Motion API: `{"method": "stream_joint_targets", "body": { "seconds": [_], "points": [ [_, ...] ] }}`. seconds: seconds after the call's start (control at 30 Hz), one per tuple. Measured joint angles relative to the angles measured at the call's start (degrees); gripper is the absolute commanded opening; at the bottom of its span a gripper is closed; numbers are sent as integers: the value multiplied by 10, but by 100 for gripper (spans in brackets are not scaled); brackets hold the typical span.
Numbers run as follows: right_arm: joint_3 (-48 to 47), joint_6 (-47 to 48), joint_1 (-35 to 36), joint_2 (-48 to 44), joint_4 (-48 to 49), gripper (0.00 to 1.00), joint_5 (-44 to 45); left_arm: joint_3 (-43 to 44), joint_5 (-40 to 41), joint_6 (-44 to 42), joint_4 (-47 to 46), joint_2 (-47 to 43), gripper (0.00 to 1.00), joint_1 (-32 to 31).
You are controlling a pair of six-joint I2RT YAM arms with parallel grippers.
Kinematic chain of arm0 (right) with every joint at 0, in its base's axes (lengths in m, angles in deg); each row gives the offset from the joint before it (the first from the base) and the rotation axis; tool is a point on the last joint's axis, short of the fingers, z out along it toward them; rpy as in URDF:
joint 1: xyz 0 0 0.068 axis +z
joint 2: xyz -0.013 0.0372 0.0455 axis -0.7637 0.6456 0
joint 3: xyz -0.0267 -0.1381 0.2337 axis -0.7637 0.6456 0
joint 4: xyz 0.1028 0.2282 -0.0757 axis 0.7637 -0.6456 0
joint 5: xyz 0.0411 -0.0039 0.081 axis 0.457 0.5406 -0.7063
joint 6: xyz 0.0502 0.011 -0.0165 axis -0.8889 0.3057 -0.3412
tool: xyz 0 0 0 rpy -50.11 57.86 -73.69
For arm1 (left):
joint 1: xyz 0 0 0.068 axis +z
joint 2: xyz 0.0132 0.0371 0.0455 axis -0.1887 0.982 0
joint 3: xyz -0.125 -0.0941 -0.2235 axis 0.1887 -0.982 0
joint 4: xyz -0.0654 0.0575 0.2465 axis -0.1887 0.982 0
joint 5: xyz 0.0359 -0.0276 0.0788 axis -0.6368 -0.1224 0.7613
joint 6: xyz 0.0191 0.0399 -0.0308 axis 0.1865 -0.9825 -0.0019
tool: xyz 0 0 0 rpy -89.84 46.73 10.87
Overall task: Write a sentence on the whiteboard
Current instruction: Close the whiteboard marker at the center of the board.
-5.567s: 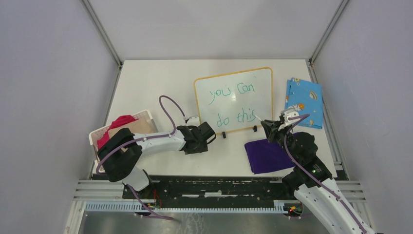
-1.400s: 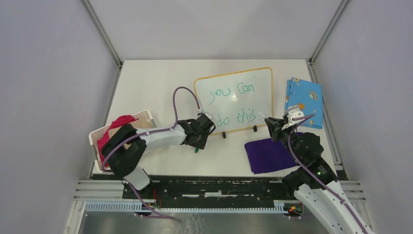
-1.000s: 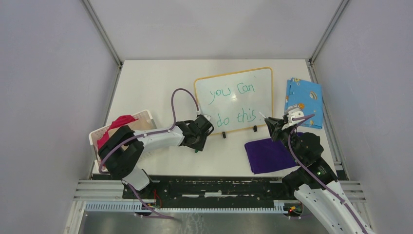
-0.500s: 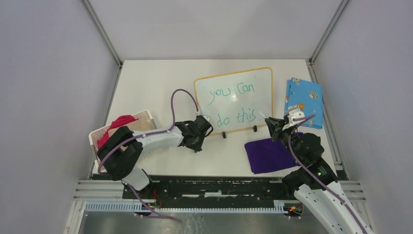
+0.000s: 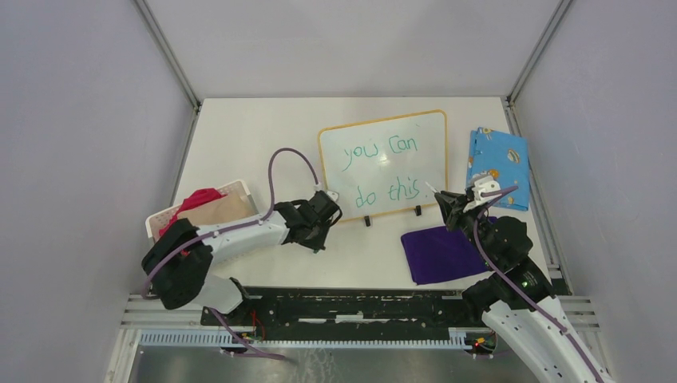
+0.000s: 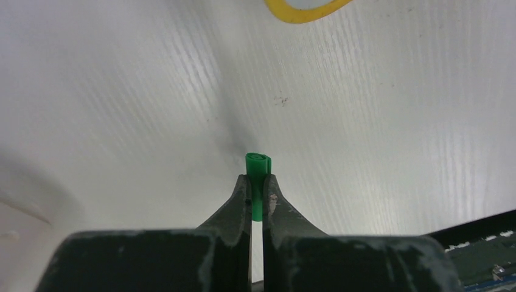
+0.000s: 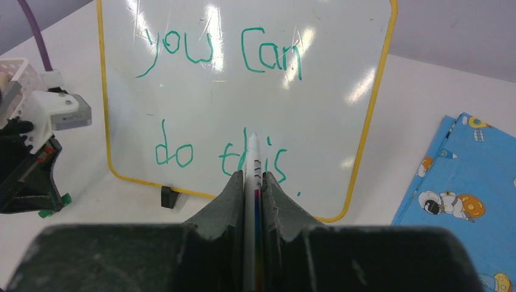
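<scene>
The whiteboard (image 5: 399,171) stands tilted on the table, yellow-rimmed, and fills the right wrist view (image 7: 243,103). The sentence (image 5: 382,152), green words "you can / do this." in two lines (image 7: 219,52), is written on it. My right gripper (image 5: 449,209) (image 7: 254,176) is shut on a white marker (image 7: 252,152). The marker's tip hangs just off the board's lower right corner. My left gripper (image 5: 316,238) (image 6: 257,179) is low over the table, left of the board's lower left corner. It is shut on a small green cap (image 6: 258,161).
A blue patterned cloth (image 5: 499,167) (image 7: 468,182) lies right of the board. A purple cloth (image 5: 439,254) lies under my right arm. At the left is a white basket (image 5: 239,190) with red and tan cloths. Two black feet (image 5: 367,221) prop the board.
My left gripper has closed on the green cap and drawn slightly left, away from the board. My right gripper holds the marker still.
</scene>
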Motion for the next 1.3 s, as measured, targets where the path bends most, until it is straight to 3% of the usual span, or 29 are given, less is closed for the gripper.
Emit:
{"method": "stream_joint_targets", "body": {
  "seconds": [0.37,0.53,0.73,0.93,1.17,1.3],
  "points": [
    [-42,-7,0,52,26,0,-27,78,60,33,47,-215,2,1],
    [-83,-36,0,108,99,0,-74,125,71,40,3,-254,2,19],
    [-147,-63,23,175,192,0,-116,169,23,75,-92,-257,2,92],
    [-169,-33,160,211,276,0,-78,171,-20,154,-216,-269,2,127],
    [-127,79,339,232,412,0,48,134,-29,272,-380,-296,2,129],
    [-95,140,407,255,502,0,108,101,-15,337,-444,-318,2,129]
  ]
}}
